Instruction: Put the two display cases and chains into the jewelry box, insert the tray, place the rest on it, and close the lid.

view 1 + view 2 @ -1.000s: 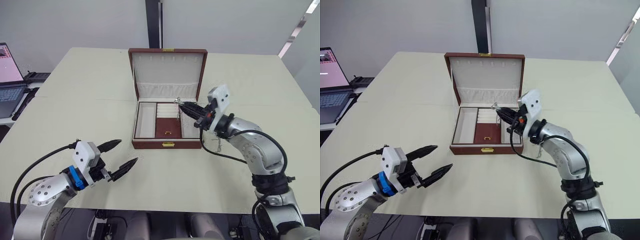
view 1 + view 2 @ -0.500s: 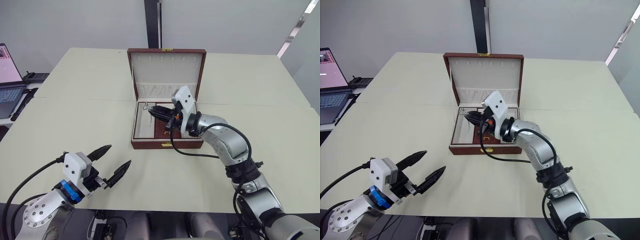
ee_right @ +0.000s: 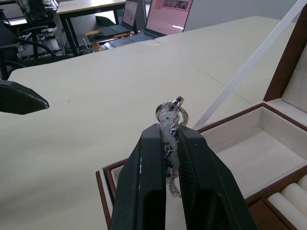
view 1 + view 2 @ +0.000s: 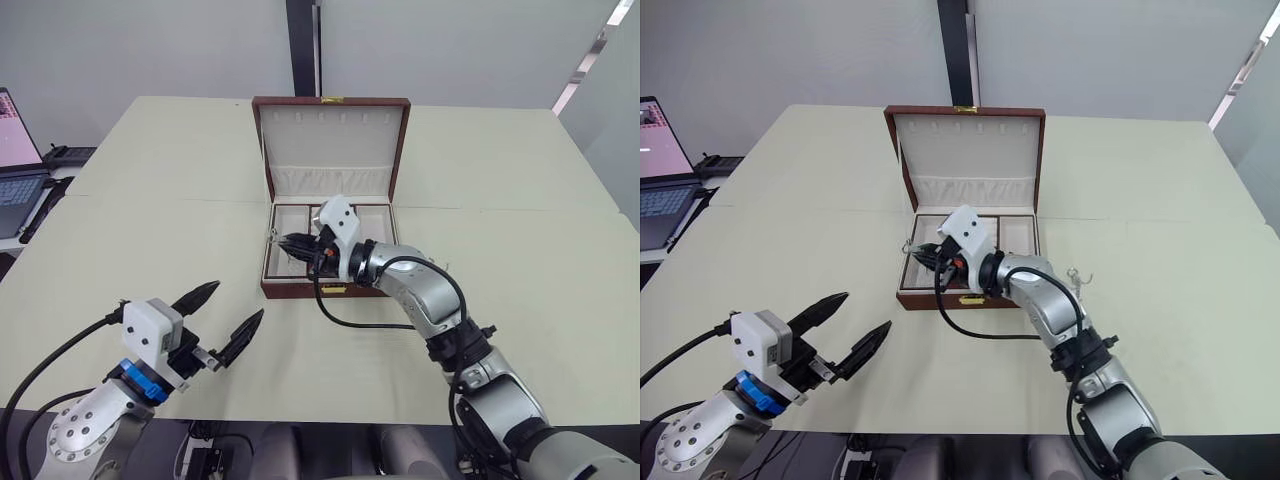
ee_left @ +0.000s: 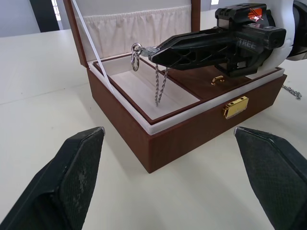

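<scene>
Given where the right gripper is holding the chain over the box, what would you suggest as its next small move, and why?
Probably lower slightly and open. The right gripper is shut on the chain, which dangles above the left compartment of the open jewelry box, so releasing should drop it inside.

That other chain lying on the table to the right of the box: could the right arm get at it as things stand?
Probably not at once: the right gripper is shut on a chain over the box. The loose chain lies unobstructed beside that arm.
</scene>
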